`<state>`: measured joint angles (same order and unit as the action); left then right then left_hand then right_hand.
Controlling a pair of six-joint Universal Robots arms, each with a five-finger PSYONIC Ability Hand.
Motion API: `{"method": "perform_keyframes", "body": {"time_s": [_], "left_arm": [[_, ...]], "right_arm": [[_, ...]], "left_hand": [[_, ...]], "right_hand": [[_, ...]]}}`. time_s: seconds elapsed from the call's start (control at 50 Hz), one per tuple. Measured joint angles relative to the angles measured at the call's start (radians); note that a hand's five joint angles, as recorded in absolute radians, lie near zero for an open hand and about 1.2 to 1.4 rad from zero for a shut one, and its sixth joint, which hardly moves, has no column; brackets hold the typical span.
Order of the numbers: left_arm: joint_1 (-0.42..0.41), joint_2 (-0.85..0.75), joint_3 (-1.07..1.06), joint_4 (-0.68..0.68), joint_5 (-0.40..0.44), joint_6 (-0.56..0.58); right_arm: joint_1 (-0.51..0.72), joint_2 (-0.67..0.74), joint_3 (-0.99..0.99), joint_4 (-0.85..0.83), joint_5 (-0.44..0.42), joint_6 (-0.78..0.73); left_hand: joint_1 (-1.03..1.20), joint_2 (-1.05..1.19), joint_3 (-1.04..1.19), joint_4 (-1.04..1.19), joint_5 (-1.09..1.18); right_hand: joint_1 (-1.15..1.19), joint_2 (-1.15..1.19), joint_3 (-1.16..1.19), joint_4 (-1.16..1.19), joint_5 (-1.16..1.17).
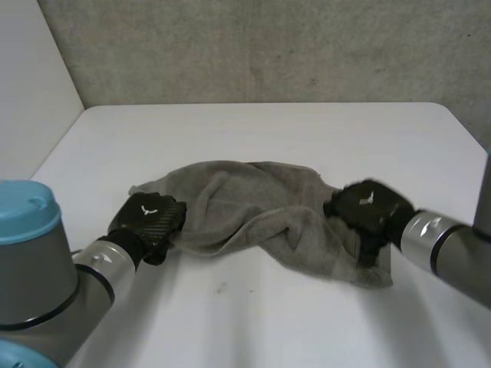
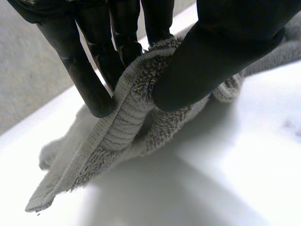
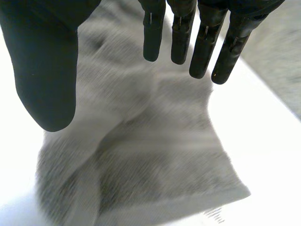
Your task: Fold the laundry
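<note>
The grey towel (image 1: 253,207) lies bunched and creased at the centre of the frame, on the white desk (image 1: 268,130). At its left edge the left hand (image 1: 149,218) pinches the hem between its thumb and fingers (image 2: 89,80). At centre right the right hand (image 1: 364,208) is over the towel's right end, its fingers (image 3: 202,42) straight and spread, gripping nothing. The step looks like spreading the towel flat. To do it well, the right hand should pinch the right hem firmly, then both hands should draw apart evenly, low over the desk.
</note>
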<state>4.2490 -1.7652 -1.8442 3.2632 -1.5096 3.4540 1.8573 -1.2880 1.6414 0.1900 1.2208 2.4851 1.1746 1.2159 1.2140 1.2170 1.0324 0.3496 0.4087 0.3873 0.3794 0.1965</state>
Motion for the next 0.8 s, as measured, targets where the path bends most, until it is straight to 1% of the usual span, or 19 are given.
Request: {"method": "perform_keyframes", "body": {"time_s": [0.02,0.06,0.08,0.12,0.14,0.18,0.2,0.26,0.36,0.38,0.46,0.48,0.54,0.56,0.58,0.6,0.64,0.7,0.8], "left_arm": [[-0.001,0.010,-0.002,-0.001,0.000,0.000],[-0.004,0.044,-0.009,-0.003,0.000,0.000],[-0.006,0.073,-0.011,-0.005,0.000,0.000],[-0.007,0.101,-0.013,-0.006,0.000,0.000],[-0.008,0.133,-0.013,-0.008,0.000,0.001],[-0.009,0.148,-0.013,-0.008,0.000,0.001],[-0.011,0.194,-0.013,-0.009,0.000,0.001],[-0.012,0.220,-0.013,-0.010,0.000,0.002],[-0.014,0.303,-0.015,-0.012,0.000,0.002],[-0.014,0.303,-0.015,-0.012,0.000,0.002],[-0.012,0.318,-0.020,-0.024,0.000,0.003],[-0.011,0.318,-0.020,-0.026,0.000,0.004],[-0.009,0.318,-0.023,-0.035,0.000,0.005],[-0.008,0.317,-0.023,-0.037,0.000,0.006],[-0.007,0.317,-0.024,-0.038,0.000,0.006],[-0.005,0.316,-0.024,-0.040,0.000,0.007],[0.000,0.315,-0.024,-0.042,0.000,0.008],[0.005,0.314,-0.023,-0.041,0.001,0.008],[0.024,0.313,-0.015,-0.039,0.001,0.010]], "right_arm": [[-0.004,-0.018,-0.024,-0.003,-0.002,0.074],[-0.006,-0.028,-0.047,-0.007,-0.004,0.138],[-0.005,-0.033,-0.087,-0.010,-0.008,0.233],[-0.004,-0.030,-0.126,-0.011,-0.011,0.304],[-0.001,-0.018,-0.165,-0.010,-0.013,0.362],[0.000,-0.010,-0.181,-0.009,-0.014,0.381],[0.008,0.043,-0.253,0.004,-0.014,0.433],[0.015,0.083,-0.298,0.018,-0.014,0.448],[0.073,0.325,-0.518,0.132,-0.005,0.454],[0.073,0.325,-0.518,0.132,-0.005,0.454],[0.109,0.485,-0.634,0.204,0.002,0.446],[0.112,0.500,-0.642,0.208,0.002,0.445],[0.120,0.553,-0.670,0.222,0.003,0.447],[0.121,0.562,-0.674,0.224,0.003,0.448],[0.122,0.570,-0.677,0.225,0.002,0.450],[0.123,0.577,-0.680,0.226,0.001,0.452],[0.122,0.569,-0.676,0.224,-0.001,0.458],[0.120,0.545,-0.666,0.219,-0.003,0.464],[0.107,0.393,-0.597,0.178,-0.006,0.475]], "left_hand": [[0.000,0.000,0.000,0.000,0.000],[0.000,0.000,0.000,0.000,0.000],[0.000,0.000,0.000,0.000,0.000],[0.000,0.000,0.000,0.000,0.000],[0.000,0.000,0.000,0.000,0.000],[0.000,0.000,0.000,0.000,0.000],[0.000,0.000,0.000,0.000,0.000],[0.000,0.000,0.000,0.000,0.000],[0.000,0.000,0.000,0.000,0.000],[0.000,0.000,0.000,0.000,0.000],[0.000,0.000,0.000,0.000,0.000],[0.000,0.000,0.000,0.000,0.000],[0.000,0.000,0.000,0.000,0.000],[0.000,0.000,0.000,0.000,0.000],[0.000,0.000,0.000,0.000,0.000],[0.000,0.000,0.000,0.000,0.000],[0.000,0.000,0.000,0.000,0.000],[0.000,0.000,0.000,0.000,0.000],[0.000,0.000,0.000,0.000,0.000]], "right_hand": [[0.000,0.000,0.000,0.000,0.000],[0.000,0.000,0.000,0.000,0.000],[0.000,0.000,0.000,0.000,0.000],[0.000,0.000,0.000,0.000,0.000],[0.000,0.000,0.000,0.000,0.000],[0.000,0.000,0.000,0.000,0.000],[0.000,0.000,0.000,0.000,0.000],[0.000,0.000,0.000,0.000,0.000],[0.000,0.000,0.000,0.001,0.003],[0.000,0.000,0.000,0.001,0.003],[0.005,0.003,0.005,0.014,0.031],[0.005,0.003,0.005,0.014,0.031],[0.132,0.150,0.165,0.175,0.166],[0.241,0.272,0.292,0.301,0.287],[0.268,0.315,0.324,0.332,0.318],[0.356,0.406,0.423,0.432,0.414],[0.607,0.722,0.730,0.749,0.727],[0.615,0.747,0.761,0.777,0.754],[0.615,0.762,0.786,0.808,0.773]]}}
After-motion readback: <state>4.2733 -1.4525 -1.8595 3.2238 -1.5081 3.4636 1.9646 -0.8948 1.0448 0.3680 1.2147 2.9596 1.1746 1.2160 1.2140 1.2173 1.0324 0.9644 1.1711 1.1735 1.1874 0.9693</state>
